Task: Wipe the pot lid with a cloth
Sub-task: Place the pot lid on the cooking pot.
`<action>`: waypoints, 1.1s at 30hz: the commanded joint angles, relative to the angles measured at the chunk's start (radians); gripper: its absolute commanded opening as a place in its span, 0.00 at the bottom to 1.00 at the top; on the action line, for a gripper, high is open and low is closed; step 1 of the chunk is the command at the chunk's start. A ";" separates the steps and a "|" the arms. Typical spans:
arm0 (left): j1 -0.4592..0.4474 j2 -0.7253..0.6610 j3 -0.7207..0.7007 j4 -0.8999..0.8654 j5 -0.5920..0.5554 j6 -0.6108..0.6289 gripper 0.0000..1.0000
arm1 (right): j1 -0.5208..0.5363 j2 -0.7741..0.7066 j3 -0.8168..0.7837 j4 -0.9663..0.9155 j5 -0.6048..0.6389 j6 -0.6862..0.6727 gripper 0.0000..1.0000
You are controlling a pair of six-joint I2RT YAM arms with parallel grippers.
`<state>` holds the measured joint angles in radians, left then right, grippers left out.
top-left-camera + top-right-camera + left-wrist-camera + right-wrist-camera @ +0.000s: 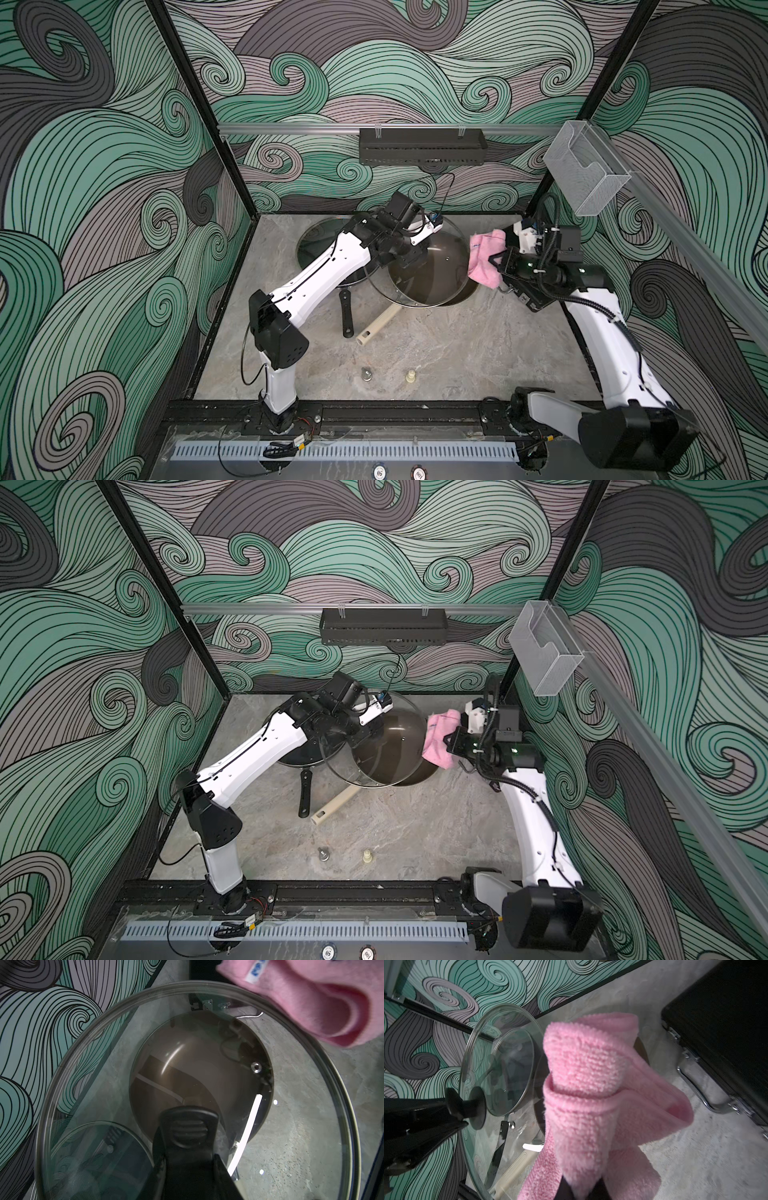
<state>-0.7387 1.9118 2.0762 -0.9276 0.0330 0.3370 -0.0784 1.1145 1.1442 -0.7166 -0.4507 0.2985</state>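
lid: off the table, tilted, held over the brown pan near the back wall.
left gripper: clamped on the lid's black knob; it alone carries the lid.
right gripper: pinched tight on the cloth, which bunches out past the jaws.
cloth at lid: a free fold sits at the rim, on the side away from the left arm. In the left wrist view it laps over the rim, but whether it presses on the glass I cannot make out.
done: both pick-ups; the lid is raised clear of the pan and brought edge-on to the cloth.
left to do: by my reading, nearly all the wiping. The wide glass face remains, and the lid is not yet set down.
materials: the lid is clear glass with a thin metal band and a small metal-ringed vent. The knob is matt black. The cloth is pink with a fuzzy looped nap and a blue-and-white tag. The brown pan is smooth and glossy inside, with a cream handle. The table looks like grey stone.
shapes: the lid is a shallow round dome. The cloth is folded into thick soft rolls with no flat face. A second lid lies on a black pan just beside.
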 commanded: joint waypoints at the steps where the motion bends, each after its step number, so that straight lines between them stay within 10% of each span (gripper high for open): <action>1: 0.026 0.052 0.168 0.030 0.034 -0.054 0.00 | -0.066 -0.090 -0.079 -0.009 0.010 0.048 0.00; 12: 0.074 0.312 0.491 -0.061 0.102 -0.156 0.00 | -0.158 -0.202 -0.325 0.019 0.016 0.092 0.00; 33: 0.043 0.494 0.609 -0.009 0.098 -0.219 0.00 | -0.158 -0.283 -0.545 0.057 0.027 0.130 0.00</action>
<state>-0.6823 2.4248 2.5969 -1.0409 0.1188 0.1257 -0.2340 0.8509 0.6163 -0.6762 -0.4404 0.4019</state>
